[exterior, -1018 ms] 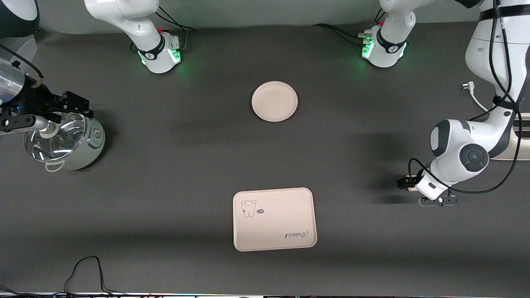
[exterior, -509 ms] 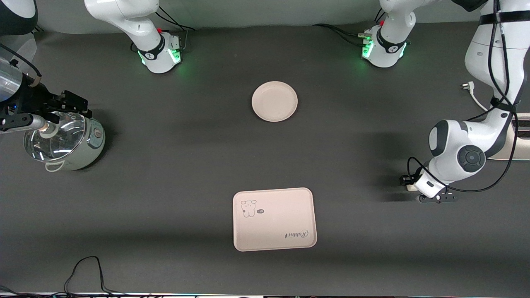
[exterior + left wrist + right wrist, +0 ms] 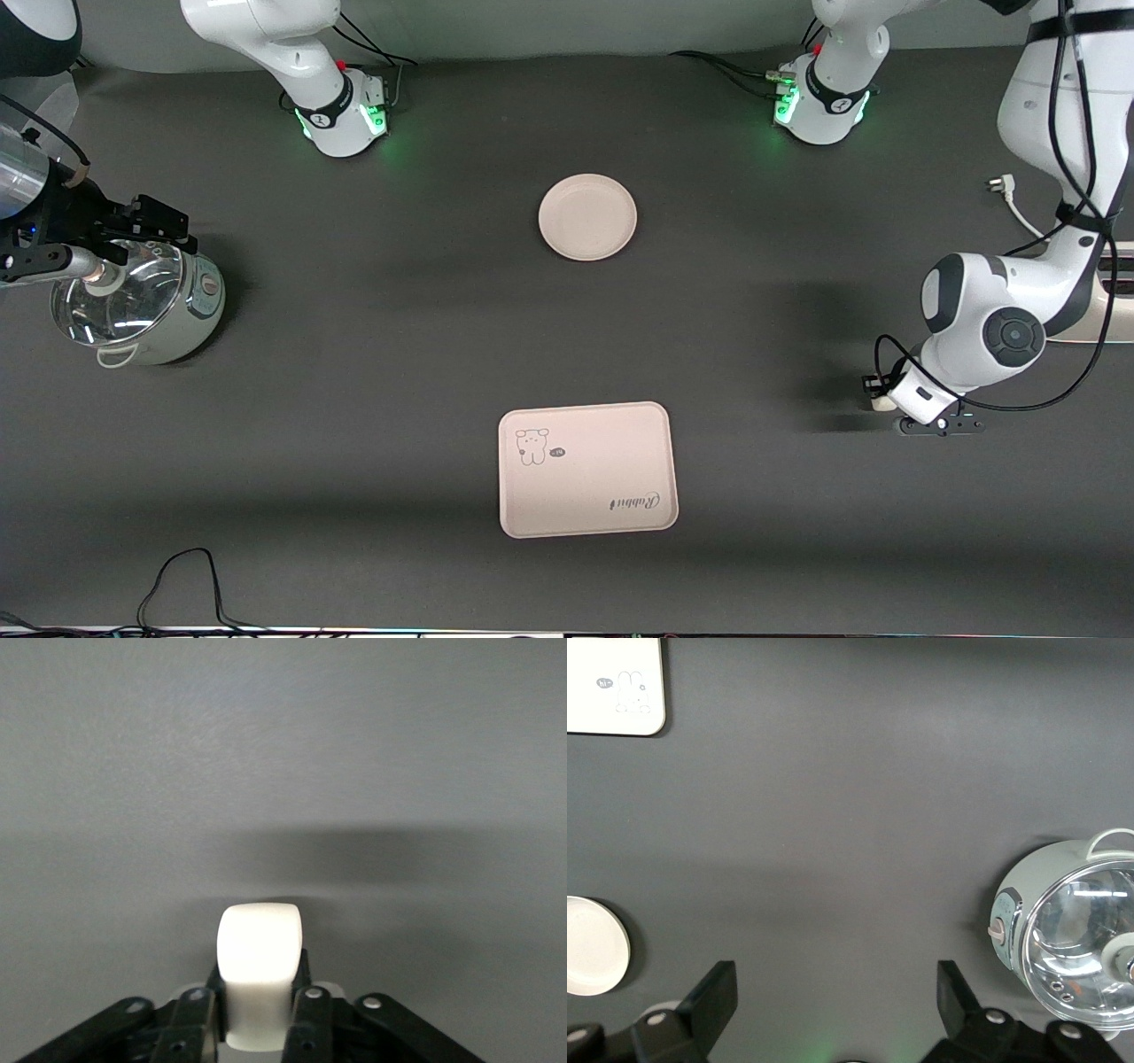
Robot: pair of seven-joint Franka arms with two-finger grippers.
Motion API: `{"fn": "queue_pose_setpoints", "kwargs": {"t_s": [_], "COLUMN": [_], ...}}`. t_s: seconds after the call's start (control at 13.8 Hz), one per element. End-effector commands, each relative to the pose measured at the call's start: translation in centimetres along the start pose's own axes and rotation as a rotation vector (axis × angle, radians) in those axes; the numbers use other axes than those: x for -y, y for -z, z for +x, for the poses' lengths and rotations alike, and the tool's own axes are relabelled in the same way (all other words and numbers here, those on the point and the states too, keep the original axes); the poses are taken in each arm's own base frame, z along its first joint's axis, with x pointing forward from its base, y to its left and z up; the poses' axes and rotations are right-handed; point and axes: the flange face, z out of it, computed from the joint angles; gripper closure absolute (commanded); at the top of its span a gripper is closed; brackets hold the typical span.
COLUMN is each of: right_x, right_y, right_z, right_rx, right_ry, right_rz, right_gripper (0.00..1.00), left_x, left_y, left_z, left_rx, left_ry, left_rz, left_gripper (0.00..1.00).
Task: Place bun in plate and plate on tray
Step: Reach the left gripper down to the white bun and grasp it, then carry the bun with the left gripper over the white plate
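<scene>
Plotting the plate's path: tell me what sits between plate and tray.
Nothing: in the front view only bare dark table lies between the plate and the tray.

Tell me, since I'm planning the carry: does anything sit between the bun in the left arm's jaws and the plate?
Nothing visible does. The left gripper holds the bun near the left arm's end of the table, and only bare dark tabletop lies between it and the plate. The tray sits nearer the front camera, off that line.

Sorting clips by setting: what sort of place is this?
Likely a robot lab tabletop staged as a kitchen: four arms bolted to a dark mat, with a plate, a cartoon tray and a lidded pot.
</scene>
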Motion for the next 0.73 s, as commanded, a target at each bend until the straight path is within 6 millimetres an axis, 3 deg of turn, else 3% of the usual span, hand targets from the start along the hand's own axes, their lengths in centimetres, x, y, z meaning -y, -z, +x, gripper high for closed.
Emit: {"fn": "queue_pose_setpoints", "kwargs": {"t_s": [0.0,0.15,0.29,0.51,0.65], "right_x": [0.2,0.0,0.1,1.1,2.0], "right_y": [0.0,0.0,-0.5,-1.2,-1.9], "right_z": [0.7,0.7,0.9,1.3,1.8], "right_rx": [-0.001,-0.004,0.007,0.019,0.030], "right_ry": [0.009,0.007,0.007,0.004,-0.016], "right_rz": [-0.019,-0.019,-0.019,-0.013,-0.004], "right_gripper": [0.00,0.00,0.00,0.00,0.00], "left_x": [-7.7,-15.1,-23.7,-34.2,-40.5], "left_y": [9.4,14.3,17.7,19.6,19.3], "left_z": [-2.4,-5.7,-10.2,-16.3,-20.6], "left_rx": [0.021,0.059,0.070,0.045,0.029], "left_ry": [-0.034,-0.005,-0.025,-0.015,0.018], "left_rz": [0.026,0.004,-0.006,-0.058,-0.116], "left_gripper": [0.66,0.64,0.64,0.64,0.64]}}
